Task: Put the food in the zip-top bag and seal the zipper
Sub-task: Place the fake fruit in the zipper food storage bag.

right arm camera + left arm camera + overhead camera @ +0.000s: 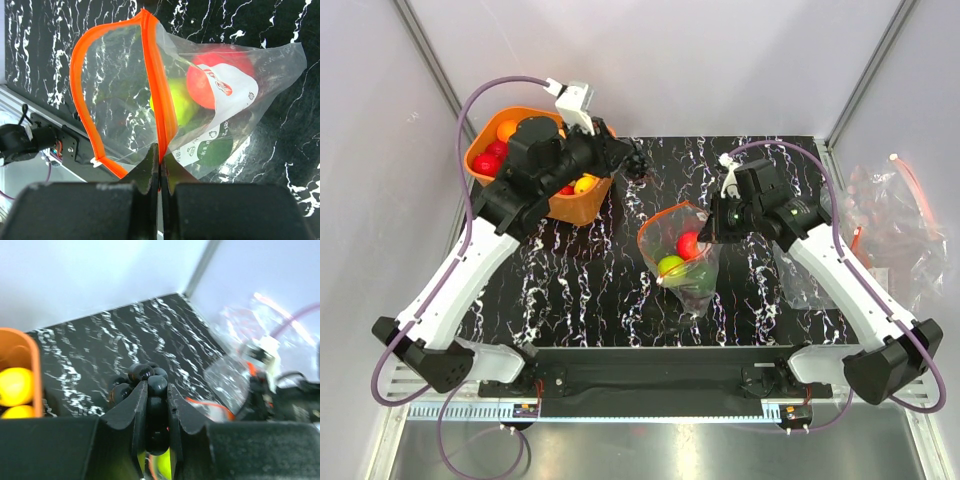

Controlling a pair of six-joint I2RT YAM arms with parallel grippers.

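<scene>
Left pincer (623, 157) narrowly closed on the dark purple grape bunch (638, 160): in the left wrist view the fingers (134, 410) clamp the lower grapes while the upper ones (142, 374) bulge out above the tips. The bunch hangs clear of the black marbled worktop (580, 290), just right of the orange basket (578, 208) and well apart from the bag. Basket contents visible: one orange fruit (507, 130), red pieces (487, 163), yellow fruit (585, 185). Right pincer (160, 155) fully closed, pinching the orange-red zipper (80, 75) at one spot on the rim of the zip-top bag (685, 265). Zipper unsealed; the strip forms an open loop and the mouth gapes, facing up and to the left in the overhead view. The bag is at mid-worktop, its body lying below the mouth toward the near edge. Inside: a red apple (210, 85), a yellow-green fruit (182, 102) touching it, and a dark green piece (215, 152) lower down behind the printed label. A heap of crumpled clear plastic bags (890, 220) lies off the right edge of the worktop.
</scene>
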